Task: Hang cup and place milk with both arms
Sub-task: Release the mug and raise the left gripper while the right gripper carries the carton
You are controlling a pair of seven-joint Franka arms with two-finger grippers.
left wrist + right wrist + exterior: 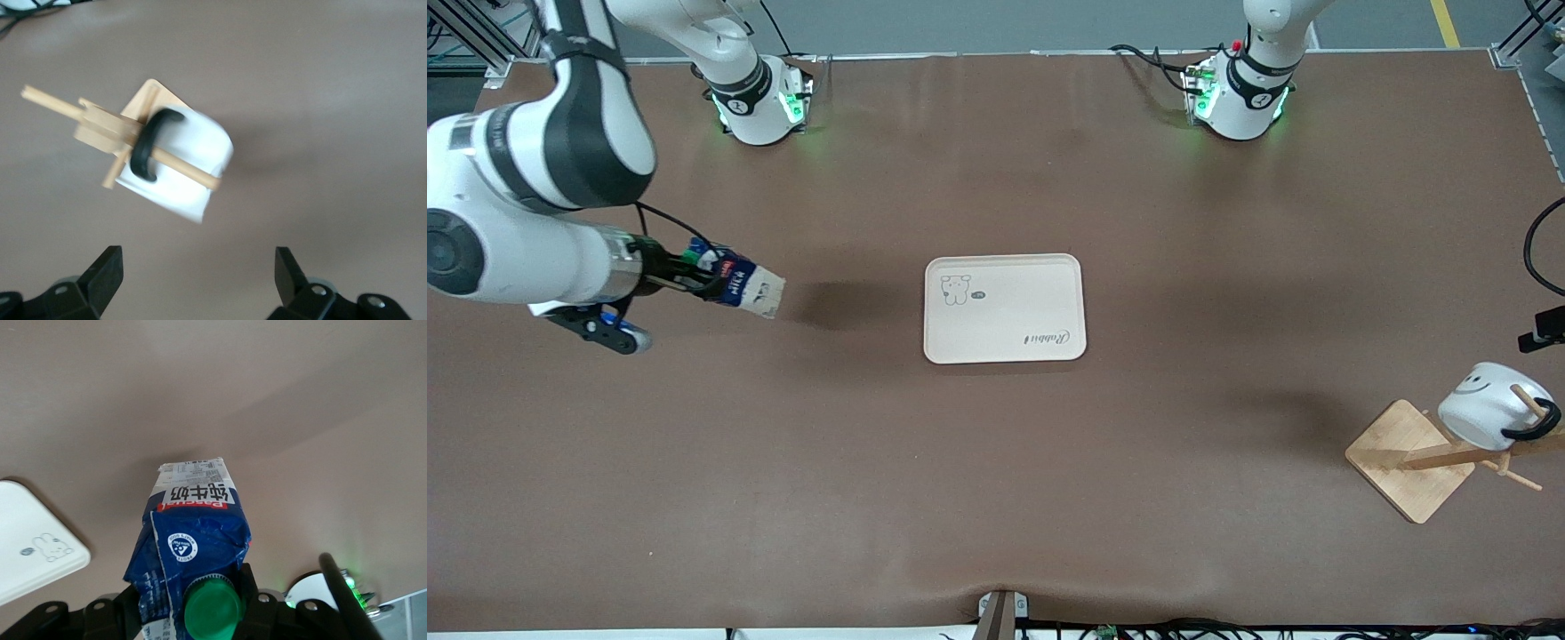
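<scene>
Brown desk (pixel 996 498) below: right hand (pixel 694 271) pinching milk (pixel 747 289), tray (pixel 1005 308) ahead toward the left arm's end; left hand (pixel 197 283) spread over hung cup (pixel 190 167).

The cream tray (pixel 1005 308) bears a script word along one edge, in the corner opposite a small animal drawing. The milk (pixel 743 286), well apart from the tray, carries "MILK" lettering and Chinese characters on its side.

The left claw (pixel 198 277) lies outside the front view's edge; only its fingertips show at the wrist picture's edge. The cup (pixel 190 167) looks blurred there.
</scene>
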